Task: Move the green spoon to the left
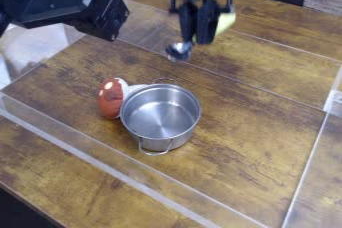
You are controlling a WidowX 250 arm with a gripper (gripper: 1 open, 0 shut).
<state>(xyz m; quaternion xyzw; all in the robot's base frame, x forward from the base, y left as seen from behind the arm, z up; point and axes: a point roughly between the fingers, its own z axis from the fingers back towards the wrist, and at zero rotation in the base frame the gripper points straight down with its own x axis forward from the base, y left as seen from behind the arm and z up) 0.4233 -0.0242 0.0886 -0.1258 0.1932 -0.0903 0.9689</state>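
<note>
gripper (199, 30) clamped on green spoon (187, 44), bowl hanging just below the fingers, above counter (254, 122) | steel pot (162, 113) and red-orange object (111, 97) well below-left of gripper

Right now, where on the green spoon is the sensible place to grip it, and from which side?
The yellow-green handle, from above. The green spoon hangs bowl-down, and the hand is already closed on that handle, leaving the silver bowl free below it.
</note>
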